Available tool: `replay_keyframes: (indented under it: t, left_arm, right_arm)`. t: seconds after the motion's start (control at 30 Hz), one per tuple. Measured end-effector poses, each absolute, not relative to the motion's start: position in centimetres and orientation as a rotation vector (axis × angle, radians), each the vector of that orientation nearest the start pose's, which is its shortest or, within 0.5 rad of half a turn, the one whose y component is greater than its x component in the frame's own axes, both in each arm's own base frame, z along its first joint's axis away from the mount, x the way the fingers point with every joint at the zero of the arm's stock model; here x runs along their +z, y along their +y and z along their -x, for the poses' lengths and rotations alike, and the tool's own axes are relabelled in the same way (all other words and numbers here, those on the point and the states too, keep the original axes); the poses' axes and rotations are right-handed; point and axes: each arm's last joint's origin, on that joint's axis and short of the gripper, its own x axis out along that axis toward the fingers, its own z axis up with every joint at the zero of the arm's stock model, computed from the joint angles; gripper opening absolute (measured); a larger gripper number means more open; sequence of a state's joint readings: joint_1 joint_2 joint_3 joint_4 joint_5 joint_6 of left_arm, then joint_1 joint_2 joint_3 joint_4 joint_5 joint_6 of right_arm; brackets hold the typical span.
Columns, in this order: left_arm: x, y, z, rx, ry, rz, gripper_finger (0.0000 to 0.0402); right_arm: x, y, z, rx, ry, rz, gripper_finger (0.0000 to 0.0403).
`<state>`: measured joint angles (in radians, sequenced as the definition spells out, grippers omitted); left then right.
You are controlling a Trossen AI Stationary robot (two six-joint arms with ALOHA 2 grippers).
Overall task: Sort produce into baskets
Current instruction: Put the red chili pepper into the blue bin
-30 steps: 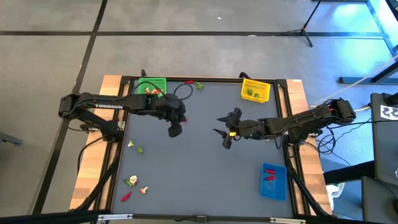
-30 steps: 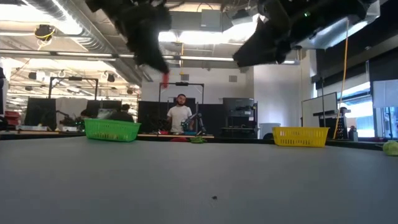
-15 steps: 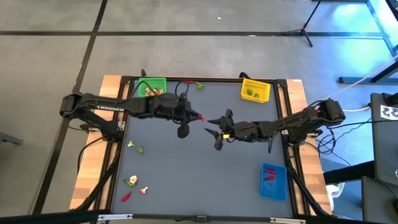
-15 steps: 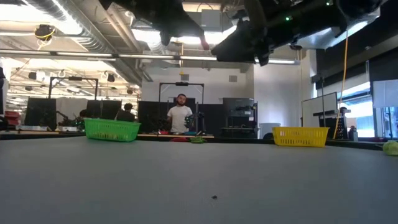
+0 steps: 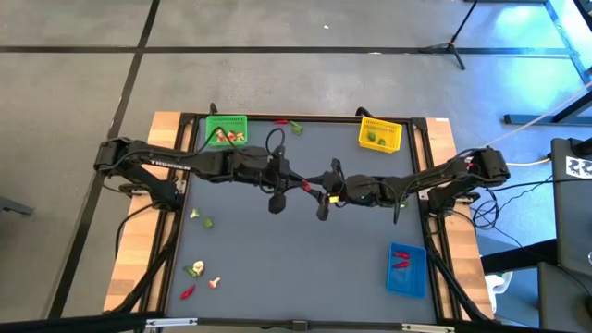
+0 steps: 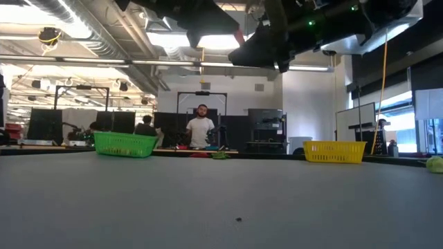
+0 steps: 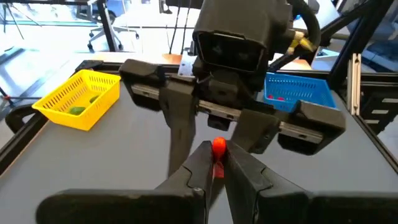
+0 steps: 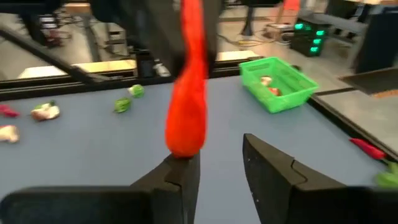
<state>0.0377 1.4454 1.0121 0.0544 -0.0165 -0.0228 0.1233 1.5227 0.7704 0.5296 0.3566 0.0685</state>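
Counter (image 5: 305,250), seen from above, with both arms meeting in the air over its middle, well short of the blue basket (image 5: 406,269) at the counter's near right corner. The step in hand appears to be a hand-over of one red chili (image 7: 218,147) from left arm to right, since the blue basket already holds red pieces. To do it well, the receiving jaws should close squarely across the chili's free end, and the giving jaws should hold until that grip is firm; a release too soon would drop the piece onto the counter, far from the blue basket.

Left gripper (image 7: 214,169): jaws clamped on the chili, whose rounded end stands just clear of the tips. Right gripper (image 8: 217,163): jaws partly apart, one finger (image 8: 180,171) touching or almost touching the chili's lower end, the other (image 8: 267,163) clear of it; no grip is made yet. The remaining loose produce (image 5: 199,273) lies far across the counter from the blue basket, toward the left edge and at the back edge.
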Motion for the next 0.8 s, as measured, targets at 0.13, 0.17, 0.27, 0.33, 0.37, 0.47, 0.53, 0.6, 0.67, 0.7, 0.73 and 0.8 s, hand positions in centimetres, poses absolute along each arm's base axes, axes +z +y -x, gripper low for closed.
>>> replay_keyframes:
  t: [0.13, 0.17, 0.27, 0.33, 0.37, 0.47, 0.53, 0.6, 0.67, 0.7, 0.73, 0.8]
  left_arm:
    - [28.0, 1.4, -32.4, 0.061, 0.389, 0.023, 0.0031]
    - [28.0, 1.4, -32.4, 0.060, 0.389, 0.017, 0.0031]
    - [28.0, 1.4, -32.4, 0.056, 0.391, -0.003, 0.0031]
    - [28.0, 1.5, -32.4, 0.059, 0.391, -0.005, 0.0031]
    - [28.0, 1.5, -32.4, 0.060, 0.392, -0.005, 0.0031]
    - [27.9, 1.7, -32.4, 0.066, 0.394, -0.004, 0.0031]
    - [27.9, 1.9, -32.4, 0.072, 0.395, -0.003, 0.0031]
    - [27.9, 2.1, -32.4, 0.079, 0.395, -0.004, 0.0031]
    - [27.9, 2.3, -32.3, 0.084, 0.396, -0.005, 0.0031]
    - [27.9, 2.4, -32.3, 0.087, 0.399, -0.008, 0.0031]
    - [27.8, 2.5, -32.3, 0.093, 0.404, -0.015, 0.0031]
    - [27.6, 2.8, -32.3, 0.101, 0.419, -0.022, 0.0031]
  right_arm:
    - [22.2, 3.0, -31.9, -0.215, 0.216, -0.017, 0.0103]
    - [22.2, 3.0, -31.9, -0.214, 0.215, -0.018, 0.0100]
    - [22.2, 3.0, -31.9, -0.211, 0.213, -0.019, 0.0091]
    - [22.2, 3.0, -31.9, -0.211, 0.217, -0.019, 0.0088]
    - [22.2, 3.0, -31.9, -0.211, 0.219, -0.019, 0.0088]
    - [22.2, 3.0, -31.9, -0.212, 0.218, -0.020, 0.0094]
    - [22.2, 3.0, -31.9, -0.217, 0.217, -0.020, 0.0105]
    - [22.3, 2.9, -31.9, -0.238, 0.214, -0.020, 0.0120]
    - [22.3, 2.9, -31.9, -0.249, 0.213, -0.019, 0.0135]
    - [22.3, 2.9, -31.9, -0.249, 0.214, -0.019, 0.0140]
    - [22.3, 2.9, -31.9, -0.248, 0.212, -0.019, 0.0145]
    - [22.6, 2.9, -31.9, -0.246, 0.198, -0.023, 0.0153]
